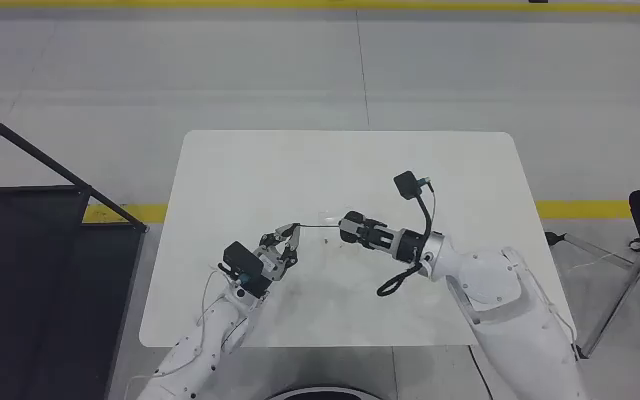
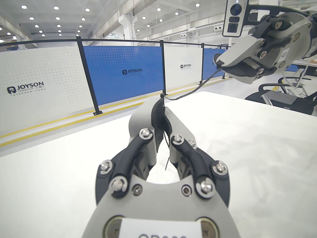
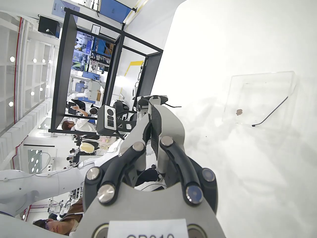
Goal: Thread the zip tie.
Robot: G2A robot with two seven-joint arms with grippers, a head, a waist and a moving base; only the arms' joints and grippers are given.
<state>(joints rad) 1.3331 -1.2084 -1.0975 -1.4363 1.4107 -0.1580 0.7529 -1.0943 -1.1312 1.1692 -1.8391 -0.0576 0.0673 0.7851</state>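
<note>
A thin black zip tie [image 2: 193, 90] stretches in the air between my two grippers above the middle of the white table [image 1: 450, 190]. My left gripper [image 2: 161, 105] is shut on its head end, and a length of strap hangs down between the fingers [image 2: 148, 115]. My right gripper [image 3: 151, 111] is shut on the other end of the strap. In the top view the left gripper [image 1: 288, 238] and right gripper [image 1: 345, 226] face each other a short gap apart, with the zip tie [image 1: 318, 228] as a fine line between them.
A clear plastic sheet [image 3: 262, 85] lies flat on the table just beyond the grippers, with a second black zip tie [image 3: 271, 113] on it. A black frame and panel stand off the table's left side [image 1: 50, 170].
</note>
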